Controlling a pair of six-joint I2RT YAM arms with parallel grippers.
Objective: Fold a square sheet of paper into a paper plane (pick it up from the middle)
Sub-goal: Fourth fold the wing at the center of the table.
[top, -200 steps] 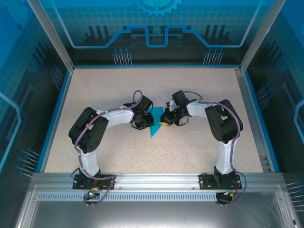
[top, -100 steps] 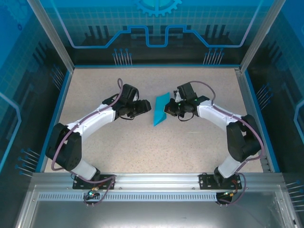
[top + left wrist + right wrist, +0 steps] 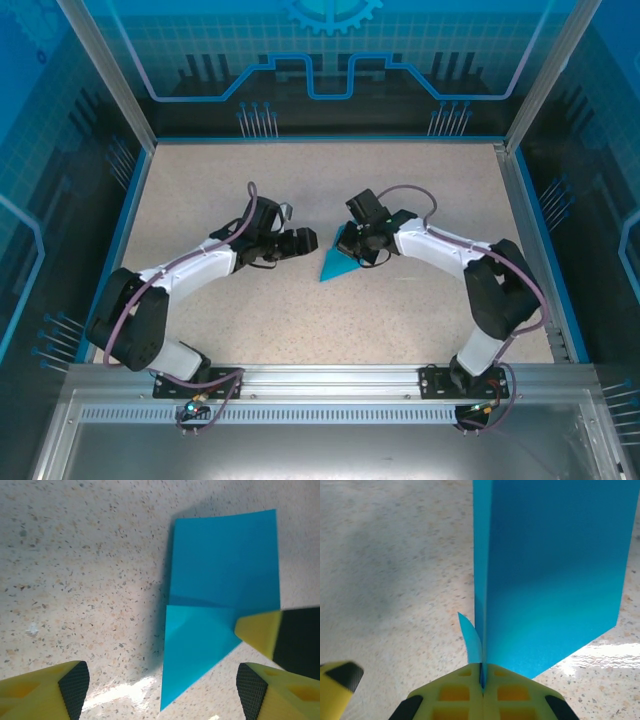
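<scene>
The sheet of paper [image 3: 334,263] is turquoise-blue and folded into a strip with one pointed end. It is held up off the table, its point toward the near side. My right gripper [image 3: 352,244] is shut on it; in the right wrist view the yellow jaws [image 3: 482,680] pinch the folded edge and the paper [image 3: 555,575] rises ahead of them. My left gripper [image 3: 304,240] stands open just left of the paper, holding nothing. In the left wrist view its fingertips [image 3: 65,687] sit wide apart near the paper's point [image 3: 200,635], and a right fingertip [image 3: 257,630] touches the paper.
The speckled beige table [image 3: 250,320] is bordered by a blue rim and aluminium posts, with blue printed walls [image 3: 320,60] behind. Both arms reach toward the middle; the left gripper's fingertip [image 3: 340,682] shows at the lower left of the right wrist view.
My left gripper has opened wide and let go of the paper. The right gripper, still shut on it, has lifted the paper higher above the table.
</scene>
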